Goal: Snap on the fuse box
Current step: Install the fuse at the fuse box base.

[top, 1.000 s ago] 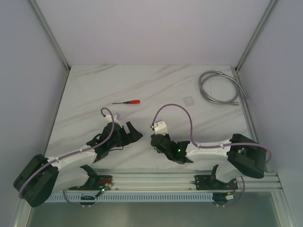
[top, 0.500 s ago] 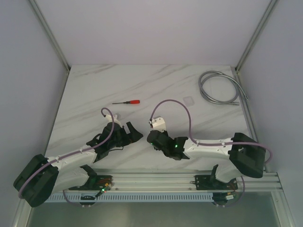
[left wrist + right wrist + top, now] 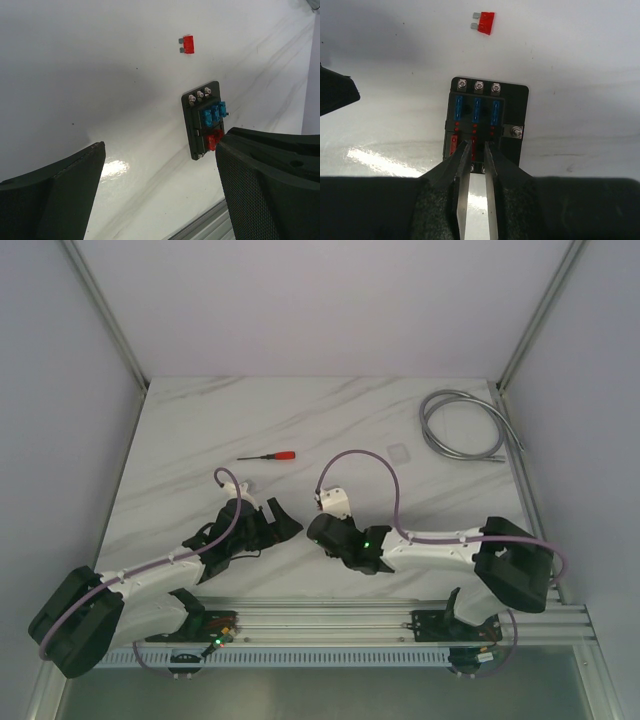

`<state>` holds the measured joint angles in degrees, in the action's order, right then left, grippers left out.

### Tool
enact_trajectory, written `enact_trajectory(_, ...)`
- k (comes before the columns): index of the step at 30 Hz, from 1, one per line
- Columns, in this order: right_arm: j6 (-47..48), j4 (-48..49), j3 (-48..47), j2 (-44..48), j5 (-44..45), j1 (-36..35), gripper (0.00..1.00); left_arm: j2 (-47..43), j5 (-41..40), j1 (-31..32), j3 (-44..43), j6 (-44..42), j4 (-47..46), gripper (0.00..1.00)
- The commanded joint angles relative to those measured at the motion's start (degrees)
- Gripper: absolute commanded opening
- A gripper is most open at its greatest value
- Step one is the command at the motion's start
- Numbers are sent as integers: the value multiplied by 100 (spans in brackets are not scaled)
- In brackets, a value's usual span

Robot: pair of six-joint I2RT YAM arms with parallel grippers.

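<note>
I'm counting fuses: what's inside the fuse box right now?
In the fuse box, three blue fuses fill the upper row; two red fuses show in the lower row, at left and middle. The right gripper covers the rest of that row.

No text, label, brand, number or sign can be read in any view; any marking on the fuse box (image 3: 487,117) or the loose red fuse (image 3: 485,22) is too small to make out.
</note>
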<state>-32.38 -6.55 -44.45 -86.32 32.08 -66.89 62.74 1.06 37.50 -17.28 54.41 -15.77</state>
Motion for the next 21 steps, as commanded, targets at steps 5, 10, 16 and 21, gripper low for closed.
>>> enact_trajectory(5, -120, -175, -295, -240, -131, 51, 18, 46, 79, -14, -56, 52, -93, 100)
enact_trajectory(10, -214, -360, -357, -424, -256, 87, 14, 54, 87, -14, -54, 52, -99, 100)
enact_trajectory(16, -372, -552, -231, -376, -461, 187, 5, 87, 96, -10, -67, 52, -113, 100)
enact_trajectory(21, -368, -700, -161, -374, -764, 324, 0, 141, 130, -14, -87, 61, -144, 100)
